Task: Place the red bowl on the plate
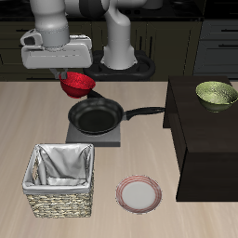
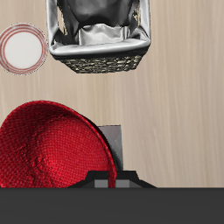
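Note:
The red bowl hangs tilted in the air above the back edge of the black frying pan, held by my gripper, which is shut on its rim. In the wrist view the red bowl fills much of the frame, its speckled inside facing the camera; my fingers are visible there at the bottom centre. The plate, white-grey in the centre with a pinkish-red rim, lies empty on the table near the front edge, beside the basket. The plate also shows in the wrist view, far from the bowl.
A woven basket with a grey cloth liner stands near the front edge, beside the plate. The frying pan sits on a grey stove plate, handle toward a dark cabinet. A pale-green patterned bowl rests on that cabinet.

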